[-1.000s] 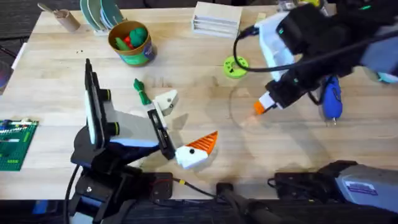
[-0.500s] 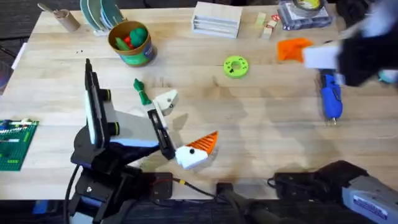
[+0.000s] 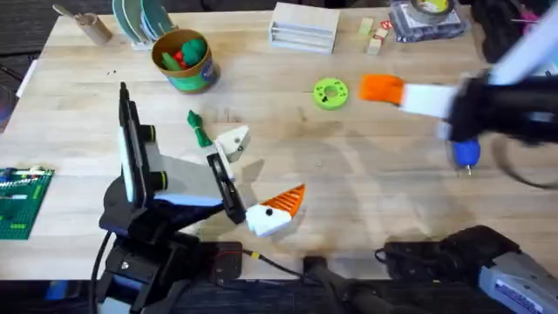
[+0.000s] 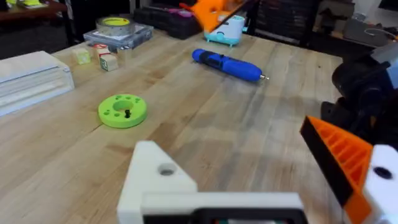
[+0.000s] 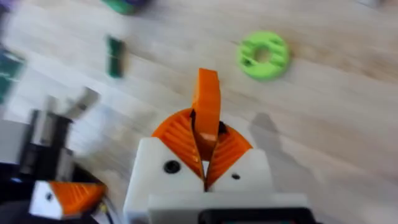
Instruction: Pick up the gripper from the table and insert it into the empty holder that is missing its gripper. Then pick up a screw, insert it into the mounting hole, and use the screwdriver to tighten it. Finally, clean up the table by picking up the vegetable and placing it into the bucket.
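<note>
The loose orange gripper (image 5: 206, 99) stands upright between the ribbed orange pads of my right gripper (image 5: 205, 134), which is shut on it. In the overhead view my right gripper (image 3: 381, 87) hovers at the right, pointing left, above the blue screwdriver (image 3: 466, 153). My left gripper (image 3: 253, 174) rests open on the table's middle; one side is the bare white holder (image 3: 232, 139), the other carries an orange pad (image 3: 286, 202). The dark green vegetable (image 3: 199, 128) lies beside the holder. The bucket (image 3: 183, 59) stands at the back left. A screw (image 4: 127, 113) sits in the green disc (image 4: 122, 111).
The green disc (image 3: 330, 92) lies just left of my right gripper. A white stack (image 3: 303, 24), small blocks (image 3: 377, 35) and a tape roll on a box (image 3: 425, 17) line the back edge. A green board (image 3: 22, 202) sits at the left edge.
My right arm lifted the orange gripper off the middle of the table, swung it up and to the right, and now holds it beside the green disc. The left arm stayed still.
</note>
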`<control>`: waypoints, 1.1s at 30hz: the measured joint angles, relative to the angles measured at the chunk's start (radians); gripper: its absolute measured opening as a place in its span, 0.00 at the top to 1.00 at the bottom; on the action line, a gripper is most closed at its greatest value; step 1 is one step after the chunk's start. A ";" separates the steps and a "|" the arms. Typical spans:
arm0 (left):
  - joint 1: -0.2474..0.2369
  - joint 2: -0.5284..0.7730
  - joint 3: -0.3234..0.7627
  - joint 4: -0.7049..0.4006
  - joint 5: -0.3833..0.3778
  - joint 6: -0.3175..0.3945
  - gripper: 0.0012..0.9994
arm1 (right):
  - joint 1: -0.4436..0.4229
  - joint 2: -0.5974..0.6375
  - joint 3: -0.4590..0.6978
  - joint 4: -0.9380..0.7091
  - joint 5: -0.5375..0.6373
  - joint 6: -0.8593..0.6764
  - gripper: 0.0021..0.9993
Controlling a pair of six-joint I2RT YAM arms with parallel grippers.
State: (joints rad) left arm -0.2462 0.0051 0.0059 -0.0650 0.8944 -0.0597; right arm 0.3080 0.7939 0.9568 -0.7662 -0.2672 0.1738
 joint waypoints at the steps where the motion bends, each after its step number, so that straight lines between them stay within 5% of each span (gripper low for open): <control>1: 0.000 0.000 0.000 0.000 0.000 0.000 0.01 | 0.000 0.003 -0.063 0.113 -0.057 0.031 0.99; 5: 0.000 0.000 0.000 0.000 0.000 0.000 0.01 | 0.000 0.050 -0.278 0.536 -0.270 0.187 0.99; 8: 0.000 0.000 0.000 0.000 0.000 0.000 0.01 | 0.000 0.137 -0.360 0.705 -0.400 0.305 0.99; 22: 0.000 0.000 0.000 0.000 0.000 0.000 0.01 | 0.000 0.584 -0.382 1.109 -0.907 0.545 0.99; 33: 0.000 0.000 0.000 0.000 0.000 0.000 0.01 | 0.039 0.641 -0.382 1.211 -1.066 0.631 0.99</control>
State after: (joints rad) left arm -0.2462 0.0054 0.0059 -0.0650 0.8941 -0.0597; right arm 0.3475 1.4353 0.5747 0.4447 -1.3334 0.8048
